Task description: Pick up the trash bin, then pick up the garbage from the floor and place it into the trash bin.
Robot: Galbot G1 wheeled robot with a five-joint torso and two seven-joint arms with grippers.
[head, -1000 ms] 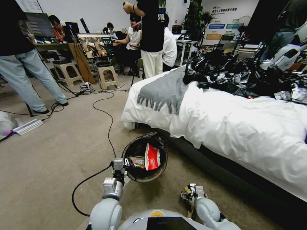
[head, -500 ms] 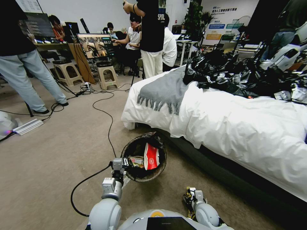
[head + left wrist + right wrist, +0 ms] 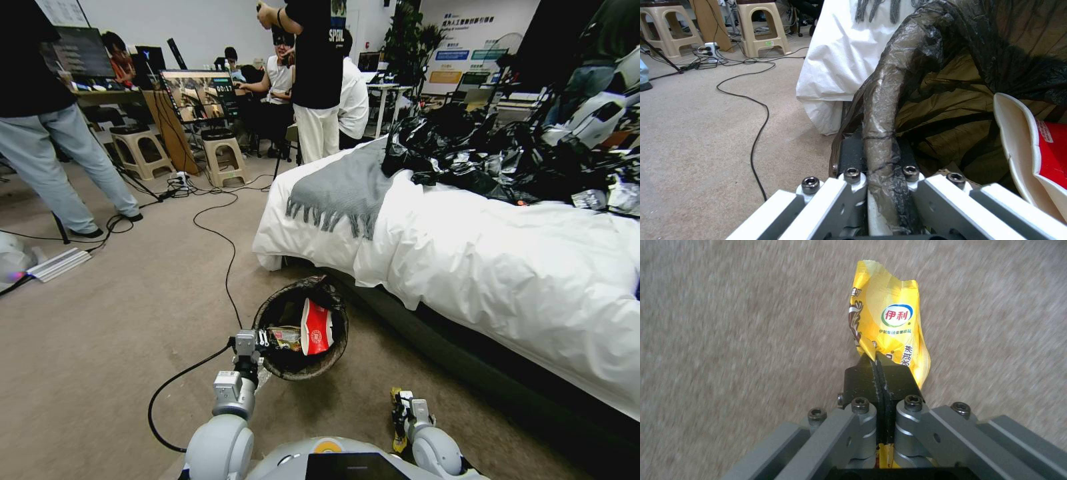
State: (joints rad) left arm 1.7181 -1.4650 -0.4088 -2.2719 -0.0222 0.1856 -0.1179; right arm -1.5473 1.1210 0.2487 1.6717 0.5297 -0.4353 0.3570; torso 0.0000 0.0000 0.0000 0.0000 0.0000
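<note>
The trash bin (image 3: pixel 301 368), a round bucket lined with a black bag, hangs just in front of me on the carpet side of the bed. My left gripper (image 3: pixel 257 341) is shut on its left rim; in the left wrist view the fingers (image 3: pixel 849 156) clamp the bag-covered rim (image 3: pixel 882 110). Inside the bin stand a red-and-white carton (image 3: pixel 317 328) (image 3: pixel 1042 150) and a crumpled wrapper (image 3: pixel 287 337). My right gripper (image 3: pixel 402 404) (image 3: pixel 878 362) is low at my right side, shut on a piece of garbage, a yellow snack wrapper (image 3: pixel 891 323), above bare carpet.
A bed with a white duvet (image 3: pixel 507 267) and grey throw (image 3: pixel 340 190) fills the right, with black plastic bags (image 3: pixel 493 157) piled on it. A black cable (image 3: pixel 223 267) snakes across the carpet toward the bin. Stools (image 3: pixel 223 157), a monitor and people stand at the back left.
My right gripper has closed on the yellow wrapper. The left gripper and the bin have stayed put.
</note>
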